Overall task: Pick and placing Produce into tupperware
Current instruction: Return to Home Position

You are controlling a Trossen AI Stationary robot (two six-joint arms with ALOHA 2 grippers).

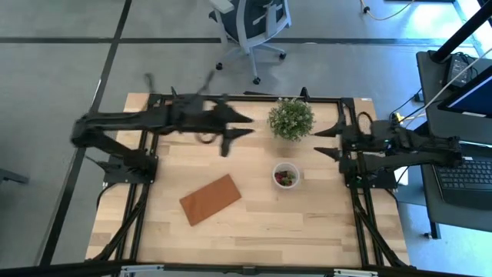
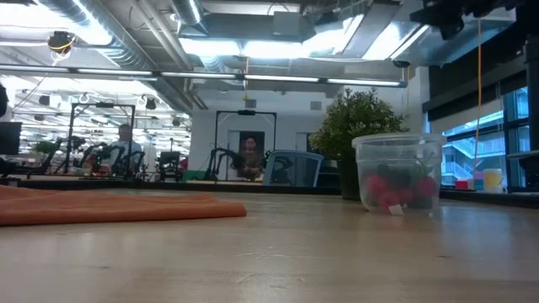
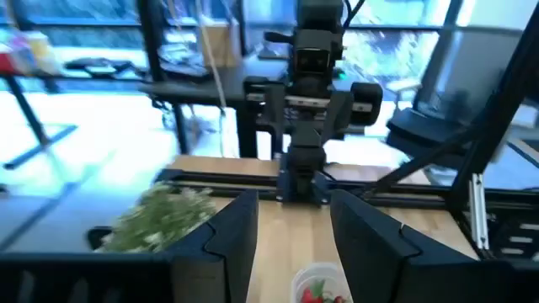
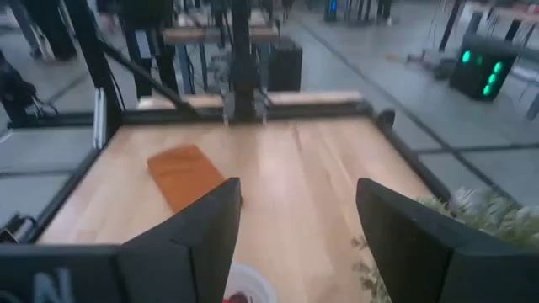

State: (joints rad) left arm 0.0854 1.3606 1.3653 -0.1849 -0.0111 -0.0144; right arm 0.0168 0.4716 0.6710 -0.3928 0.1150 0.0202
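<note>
fruit (image 1: 286, 178) is in the cup (image 1: 274, 175), left gripper (image 3: 292, 206) and right gripper (image 4: 295, 202) both open and empty, so homing step I'd say, next just tuck in clear of the plant (image 1: 291, 118)

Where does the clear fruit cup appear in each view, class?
High view: cup right of table centre.
Low view: cup at right.
Left wrist view: cup between left gripper's fingers, cut off.
Right wrist view: cup between right gripper's fingers, cut off.
Shared landmark: the potted plant beside it.
</note>
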